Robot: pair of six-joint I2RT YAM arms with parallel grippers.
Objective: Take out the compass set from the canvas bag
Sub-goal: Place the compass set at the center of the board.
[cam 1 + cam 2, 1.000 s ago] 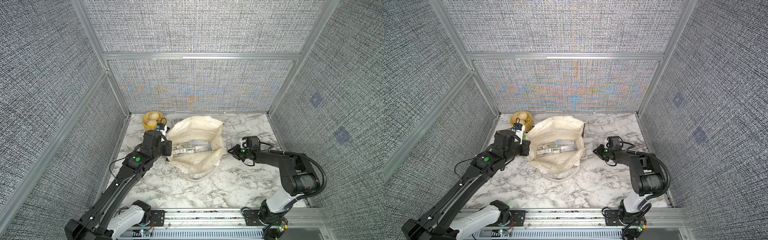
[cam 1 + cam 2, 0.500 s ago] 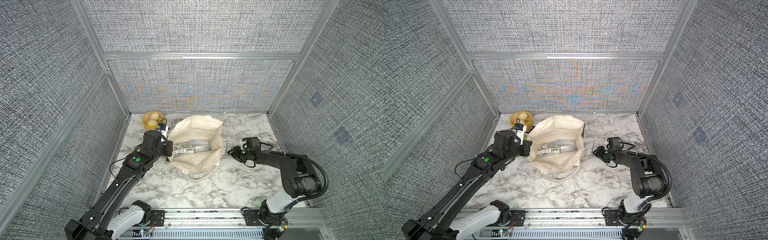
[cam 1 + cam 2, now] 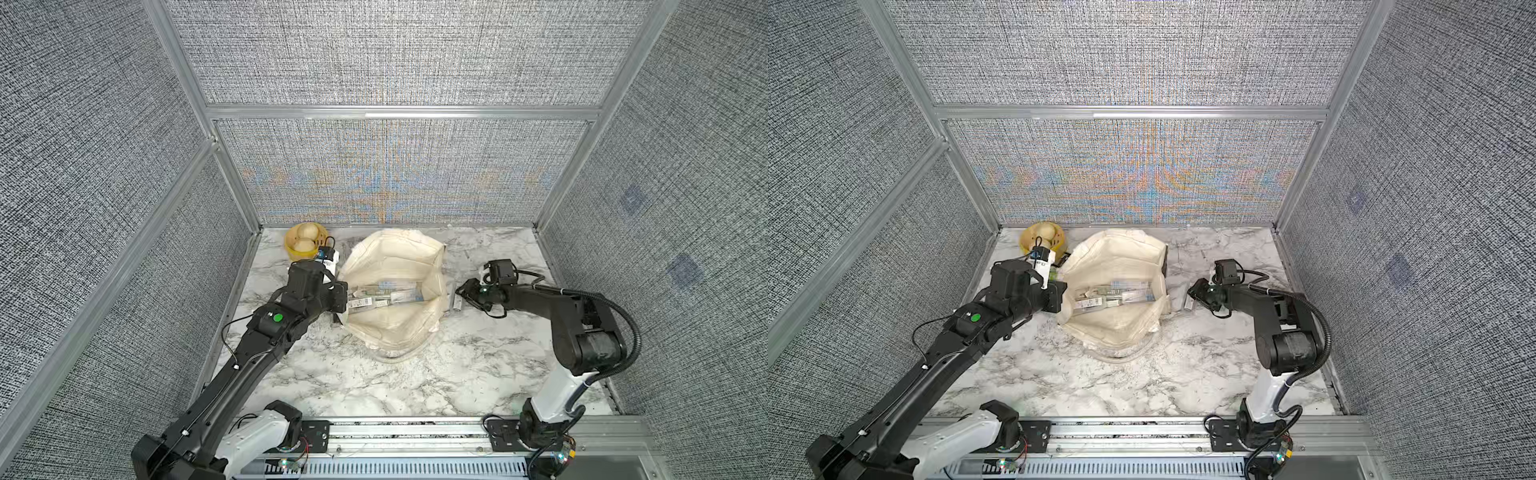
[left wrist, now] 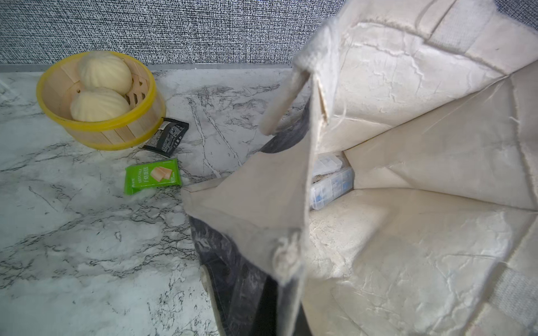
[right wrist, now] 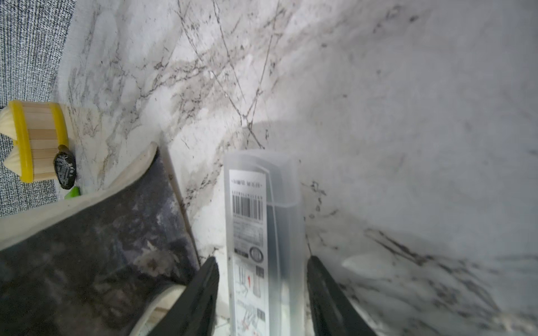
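Well, I read this as the set-down: the compass set (image 5: 262,203), a frosted plastic case with a barcode label, lies flat on the marble table (image 3: 374,386), outside the canvas bag (image 3: 390,328) and just beside its dark outer panel. My right gripper (image 5: 262,261) straddles one end of the case with its jaws apart and a thin gap on each side, so nothing pinches it. I judge that spacing is there so the arm can back off without dragging the case. My left gripper (image 3: 338,297) is closed on the bag's rim, which I take as the reason the floppy mouth gapes. Other clear boxes (image 3: 382,296) lie inside on the cream lining. To me the task looks still unfinished
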